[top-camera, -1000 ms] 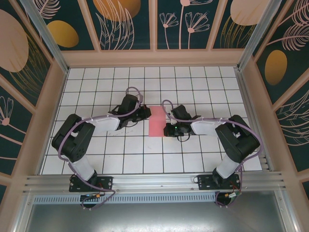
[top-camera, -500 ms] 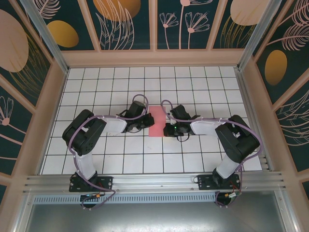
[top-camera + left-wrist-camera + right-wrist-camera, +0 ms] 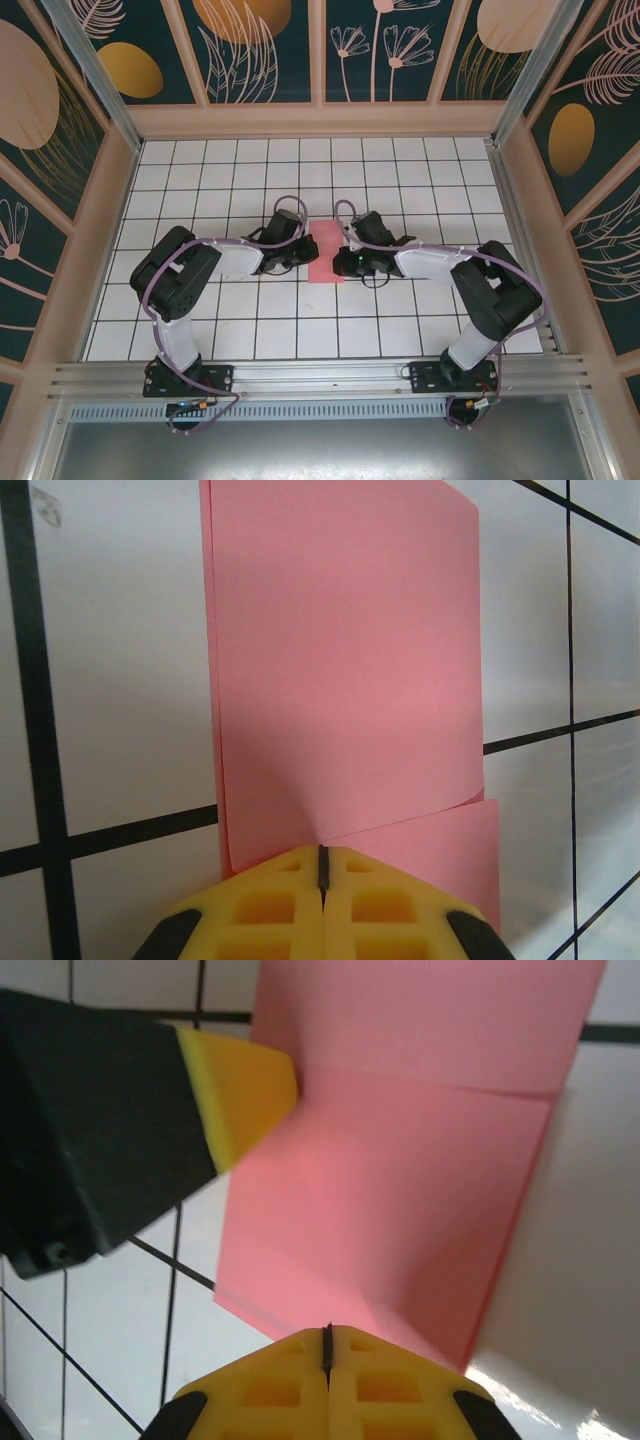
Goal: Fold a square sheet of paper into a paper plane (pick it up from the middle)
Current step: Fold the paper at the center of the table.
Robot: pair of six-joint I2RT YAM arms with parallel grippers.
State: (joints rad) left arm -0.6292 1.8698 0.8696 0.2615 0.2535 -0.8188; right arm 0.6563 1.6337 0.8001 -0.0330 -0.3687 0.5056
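The square sheet of paper is pink-red and lies folded into a narrow strip on the white grid table between my two grippers. In the left wrist view the sheet shows a curling top layer over a lower layer. My left gripper is shut, its yellow tip touching the top layer's near edge. My right gripper is shut too, its tip at the opposite edge of the sheet, which looks lifted on one side. The left gripper's yellow finger presses the far edge there.
The white table with black grid lines is boxed in by beige walls with patterned panels. An aluminium rail runs along the near edge by the arm bases. Purple cables loop over both arms.
My left arm has lowered its shut gripper at the sheet's left edge. The right gripper has shifted slightly up and left onto the sheet.
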